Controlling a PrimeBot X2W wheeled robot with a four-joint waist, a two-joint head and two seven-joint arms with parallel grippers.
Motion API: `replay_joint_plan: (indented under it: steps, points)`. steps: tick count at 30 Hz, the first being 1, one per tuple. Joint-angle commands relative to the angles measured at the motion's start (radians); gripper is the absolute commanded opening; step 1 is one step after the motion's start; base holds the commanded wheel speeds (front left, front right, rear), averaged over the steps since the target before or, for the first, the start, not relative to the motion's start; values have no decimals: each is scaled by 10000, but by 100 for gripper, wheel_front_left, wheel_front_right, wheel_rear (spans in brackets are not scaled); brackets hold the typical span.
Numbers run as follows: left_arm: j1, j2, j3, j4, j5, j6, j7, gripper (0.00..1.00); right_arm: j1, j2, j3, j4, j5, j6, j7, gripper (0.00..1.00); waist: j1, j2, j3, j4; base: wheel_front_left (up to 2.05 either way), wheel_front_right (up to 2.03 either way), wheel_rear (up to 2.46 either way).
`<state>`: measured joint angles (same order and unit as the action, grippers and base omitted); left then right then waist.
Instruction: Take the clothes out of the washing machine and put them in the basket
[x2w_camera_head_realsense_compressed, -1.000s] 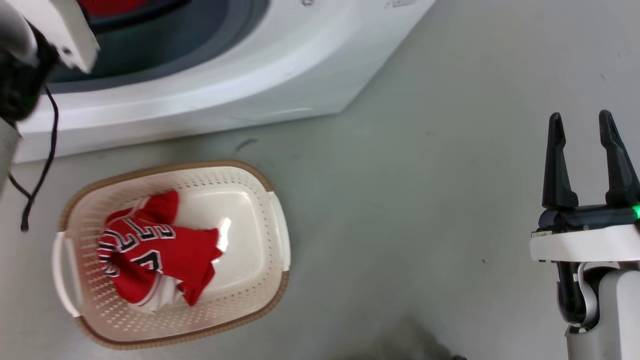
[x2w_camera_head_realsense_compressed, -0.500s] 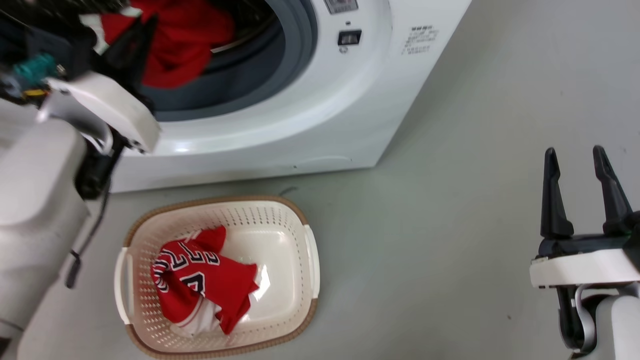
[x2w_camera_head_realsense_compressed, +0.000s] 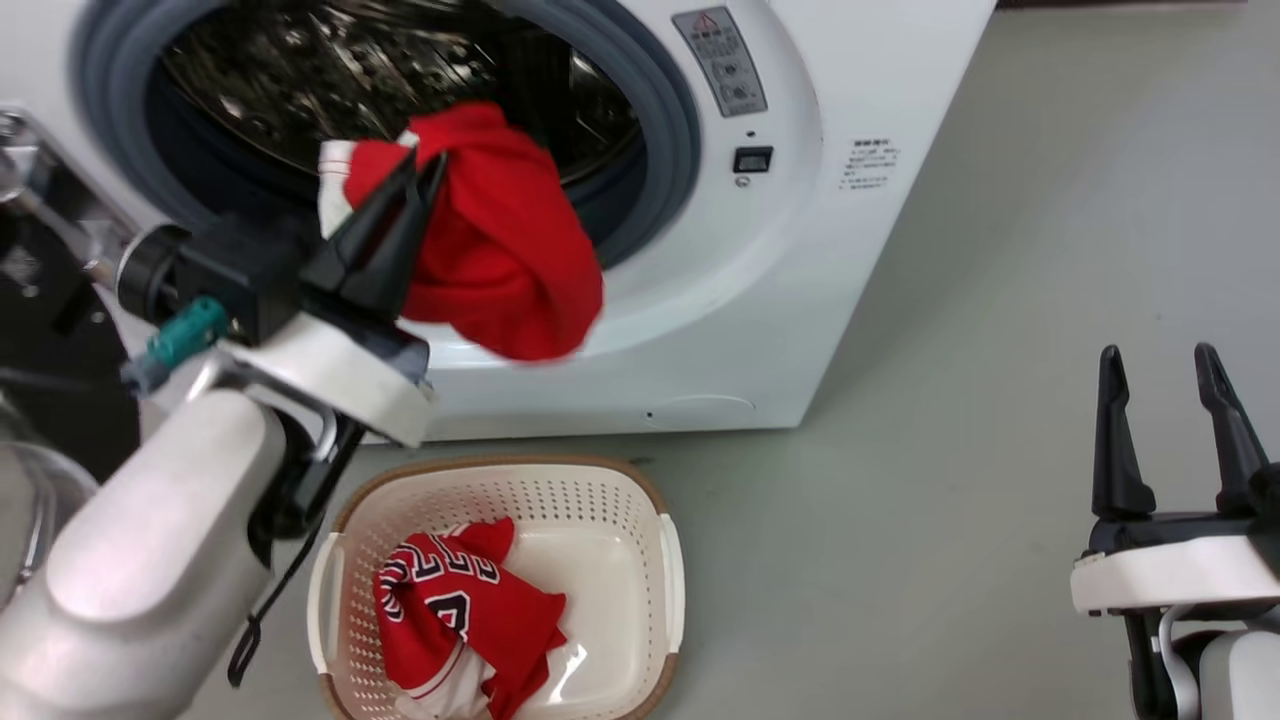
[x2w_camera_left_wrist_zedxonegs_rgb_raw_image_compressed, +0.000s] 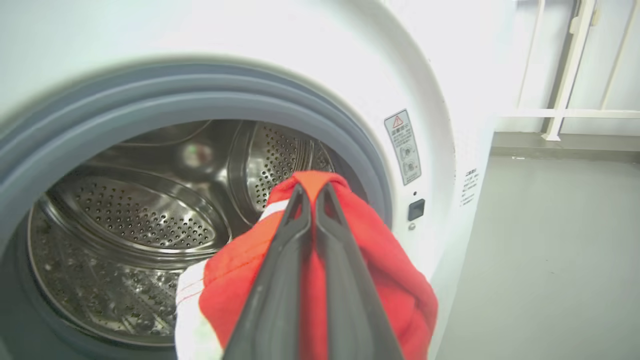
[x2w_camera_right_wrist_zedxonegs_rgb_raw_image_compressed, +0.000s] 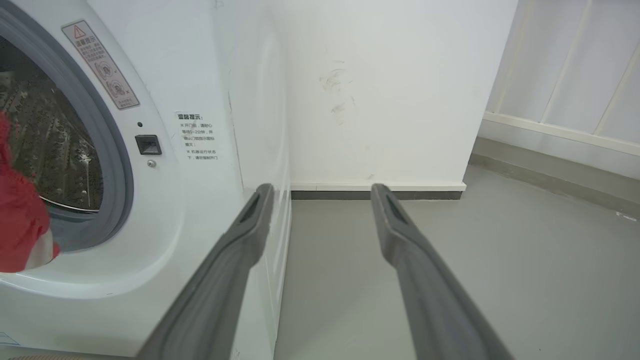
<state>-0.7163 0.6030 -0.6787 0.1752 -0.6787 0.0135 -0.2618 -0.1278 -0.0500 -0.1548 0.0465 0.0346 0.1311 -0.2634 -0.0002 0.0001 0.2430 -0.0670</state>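
Moved since half a second ago: the head camera has tipped up, and the plain red garment (x2w_camera_head_realsense_compressed: 500, 260) has come out of the drum mouth and now droops over the grey door ring.
Left gripper (x2w_camera_head_realsense_compressed: 425, 165): left of centre, its long dark fingers pinched together on the garment's top fold, as the left wrist view (x2w_camera_left_wrist_zedxonegs_rgb_raw_image_compressed: 312, 187) shows too.
Large white front-loading washing machine (x2w_camera_head_realsense_compressed: 720, 300): across the top of the frame, with its perforated steel drum (x2w_camera_head_realsense_compressed: 400, 70) open.
Cream oval plastic basket with a brown rim (x2w_camera_head_realsense_compressed: 560, 465): bottom centre, on the grey floor (x2w_camera_head_realsense_compressed: 950, 450) just before the machine.
Red jersey with black-and-white numbers (x2w_camera_head_realsense_compressed: 470, 620): crumpled inside the basket, towards its left.
Right gripper (x2w_camera_head_realsense_compressed: 1158, 360): lower right, fingers spread apart, nothing between them.
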Motion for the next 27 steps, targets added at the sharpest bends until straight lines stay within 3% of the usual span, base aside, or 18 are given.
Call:
replay_joint_plan:
  steps: [1, 8, 13, 19, 27]
  points:
    - [235, 54, 42, -233, 60, 73, -44, 0, 138, -6, -35, 34, -12, -7, -20, 100, 2, -1, -214, 175, 0, 0, 0]
    - [1706, 441, -205, -1703, 58, 476, 85, 0, 321, -6, -34, 83, 66, -7, -20, 100, 2, -1, -437, 313, 0, 0, 0]
    - [2401, 396, -692, -1892, -25, 510, 385, 0, 383, -6, 34, 37, 46, -7, -20, 100, 2, -1, -253, 421, 0, 0, 0]
    - [2790, -67, -1536, -996, 154, 323, 741, 0, 135, -6, 85, -44, -35, -7, -20, 100, 2, -1, 147, 288, 0, 0, 0]
    - [2866, -796, -2520, 1553, 438, -316, 796, 0, 75, -4, 94, -191, -51, -7, -20, 100, 2, -1, 883, -228, 0, 0, 0]
